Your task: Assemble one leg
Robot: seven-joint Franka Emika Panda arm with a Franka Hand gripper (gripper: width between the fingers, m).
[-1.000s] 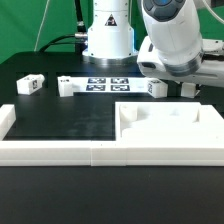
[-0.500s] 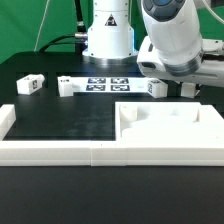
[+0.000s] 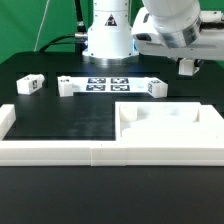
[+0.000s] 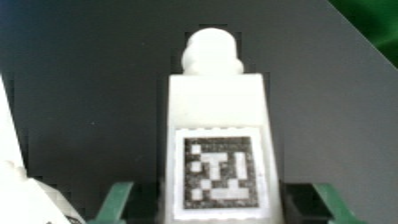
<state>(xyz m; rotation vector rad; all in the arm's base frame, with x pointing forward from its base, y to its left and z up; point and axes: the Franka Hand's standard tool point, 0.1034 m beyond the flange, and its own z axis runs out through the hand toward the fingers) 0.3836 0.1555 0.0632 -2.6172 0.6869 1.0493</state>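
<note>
Gripper is seen raised above the black table, toward the exterior view's right, clear of everything lying below it. In the wrist view the gripper is closed down to the width of the leg, which is held between the two green fingertips, one on each long side. The contact itself is cut off by the frame edge. The leg is carried off the table, its tagged face turned to the wrist camera and its rounded peg pointing away from the fingers, with only blurred dark table behind it. In the exterior view the held leg can be made out under the gripper. Three other legs are noted on the table in a rough row: a first spare leg at the exterior view's far left, a second spare leg just beside the marker board, and a third spare leg at the board's other end, below the raised gripper. The big white slab with corner recesses is lying flat at the exterior view's lower right. A low white rail is set along the near edge. The arm's white base is seen behind the marker board.
</note>
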